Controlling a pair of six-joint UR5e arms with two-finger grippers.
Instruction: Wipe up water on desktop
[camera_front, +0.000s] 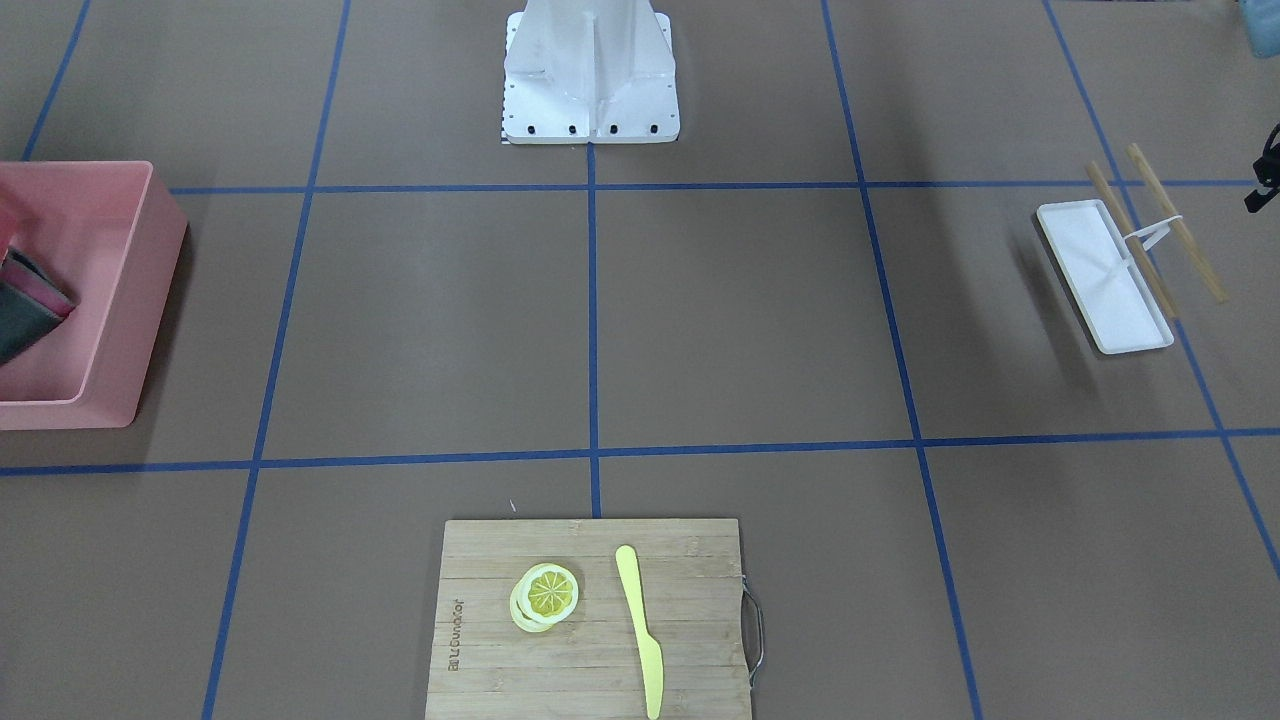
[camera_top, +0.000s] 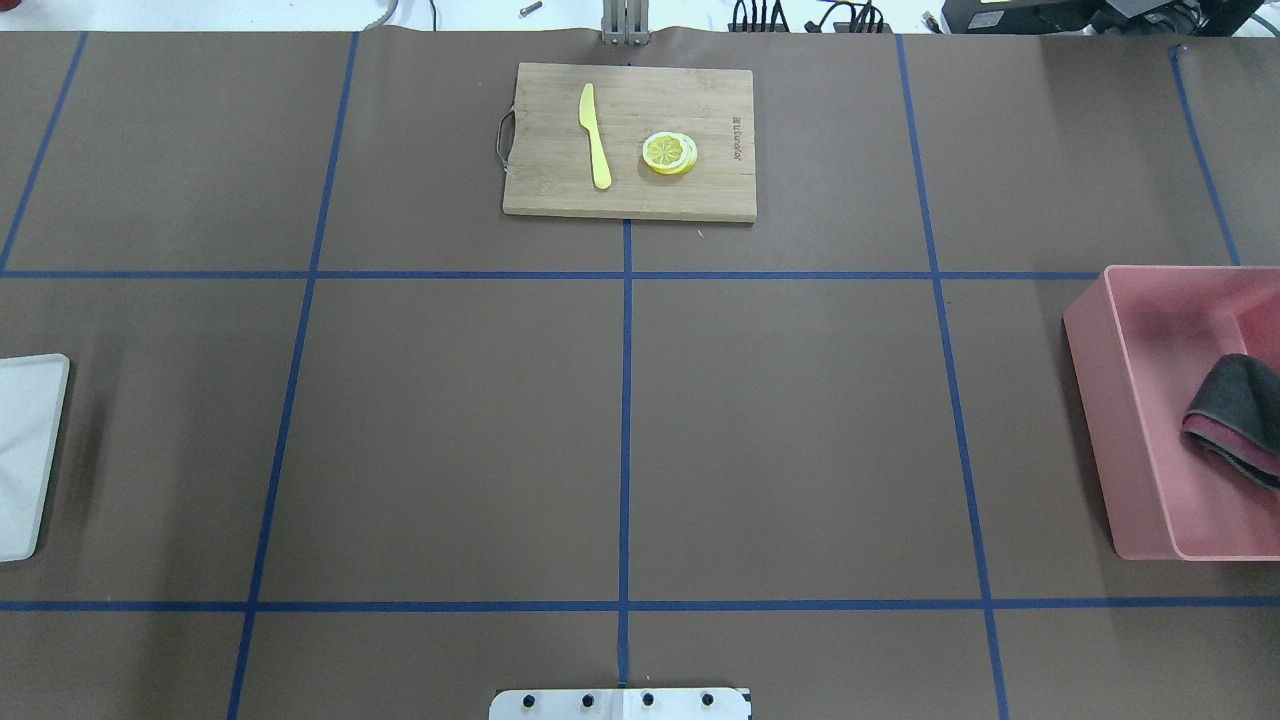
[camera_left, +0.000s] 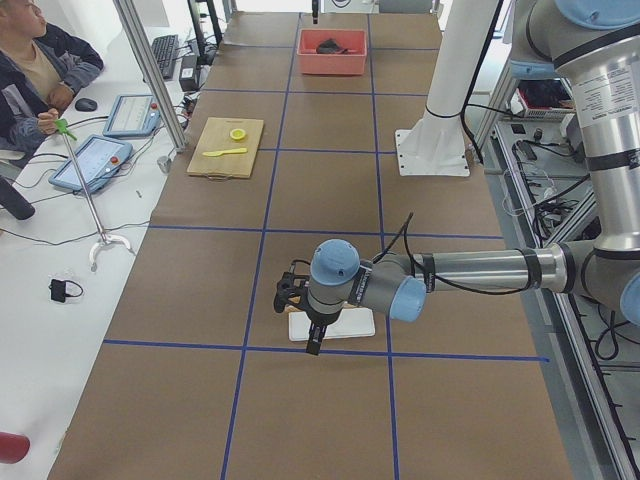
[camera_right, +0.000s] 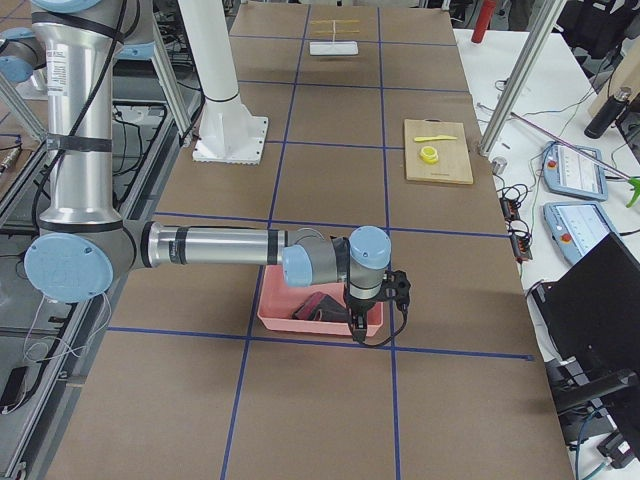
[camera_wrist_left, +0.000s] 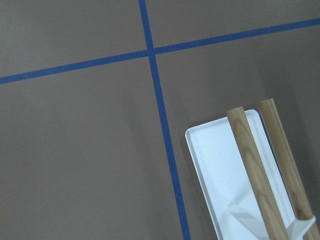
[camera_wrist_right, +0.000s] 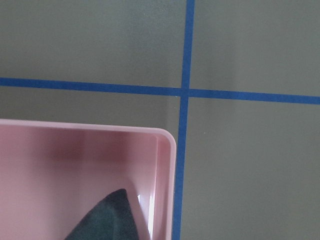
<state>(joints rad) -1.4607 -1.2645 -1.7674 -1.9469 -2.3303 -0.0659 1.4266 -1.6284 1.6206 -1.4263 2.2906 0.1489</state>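
Note:
The desktop is a wide matte brown surface with blue tape lines; I see no water on it in any view. A folded dark grey and pink cloth lies in a pink bin at the robot's right. My right gripper hovers over that bin's outer edge; the right wrist view shows the bin corner and the cloth tip. My left gripper hovers over a white tray at the robot's left. I cannot tell whether either gripper is open or shut.
Two wooden sticks are held up above the white tray. A bamboo cutting board with a yellow knife and lemon slices lies at the far middle. The robot base stands at the near edge. An operator sits beside the table.

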